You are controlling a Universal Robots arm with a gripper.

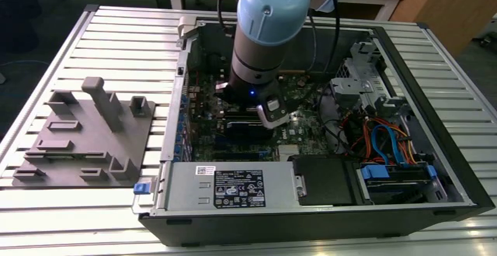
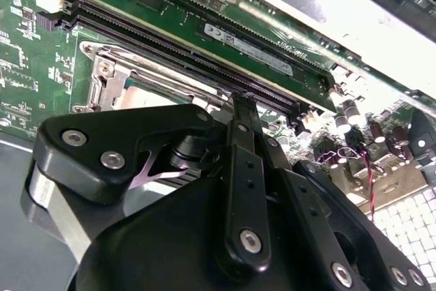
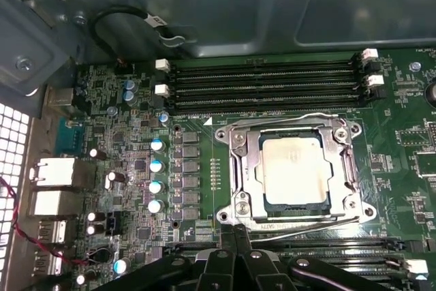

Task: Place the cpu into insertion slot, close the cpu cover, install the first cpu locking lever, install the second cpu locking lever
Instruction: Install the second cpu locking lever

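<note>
One cpu (image 3: 294, 170) sits in the one insertion slot (image 3: 249, 168), cpu cover (image 3: 294, 126) down; gripper (image 3: 235, 231) pinched together, empty

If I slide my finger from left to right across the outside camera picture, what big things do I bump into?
Grey plastic fixture block → robot arm over the green circuit board → blue cables in the computer case.
</note>
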